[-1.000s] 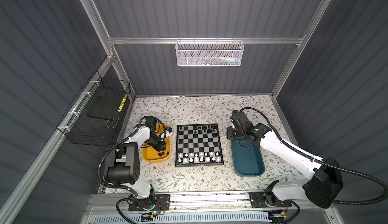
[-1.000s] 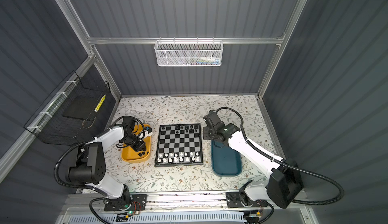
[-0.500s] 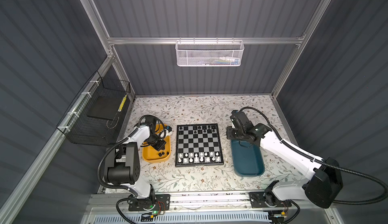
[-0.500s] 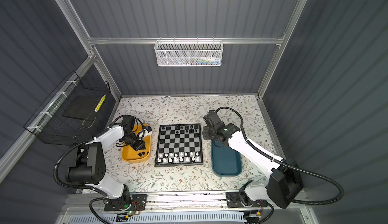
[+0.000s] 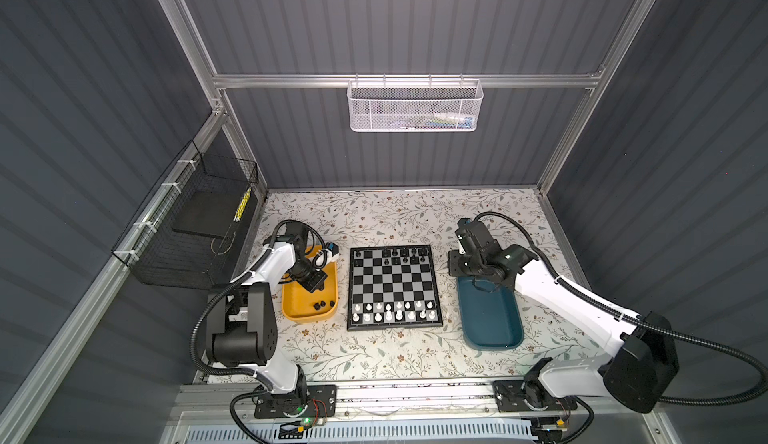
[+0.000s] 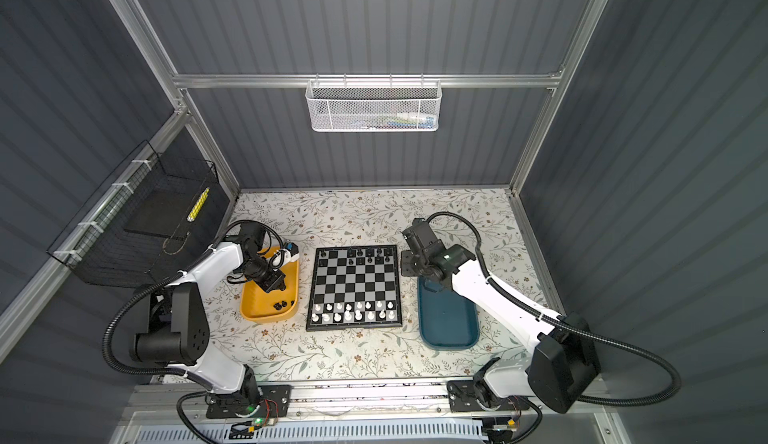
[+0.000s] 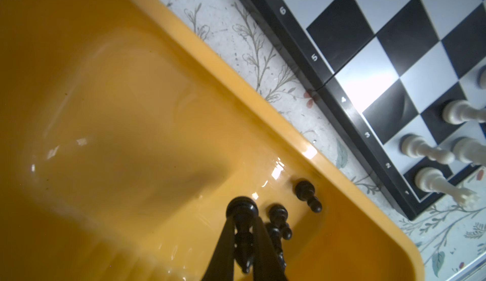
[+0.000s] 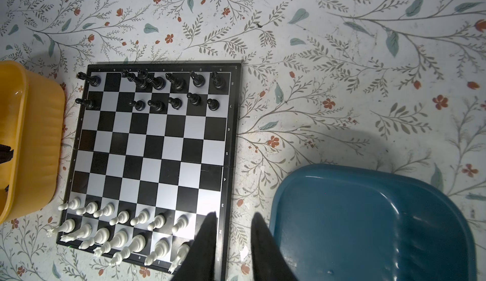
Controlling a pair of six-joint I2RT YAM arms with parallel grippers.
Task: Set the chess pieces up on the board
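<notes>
board [image 5: 392,288] flat, white pcs [image 8: 122,216] near rows, black pcs [image 8: 177,84] far rows, some in tray [image 5: 297,302]

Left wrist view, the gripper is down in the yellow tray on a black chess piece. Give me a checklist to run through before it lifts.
1. Left gripper shut on the black piece, one finger on each side: ok.
2. Held piece free of the other black pieces in the yellow tray: cannot tell, the nearest sits very close.
3. Empty squares on the board in the black rows: ok, the second column from the yellow tray is bare.
4. Right gripper out of the way: ok, open and empty, at the board's edge by the teal tray.
</notes>
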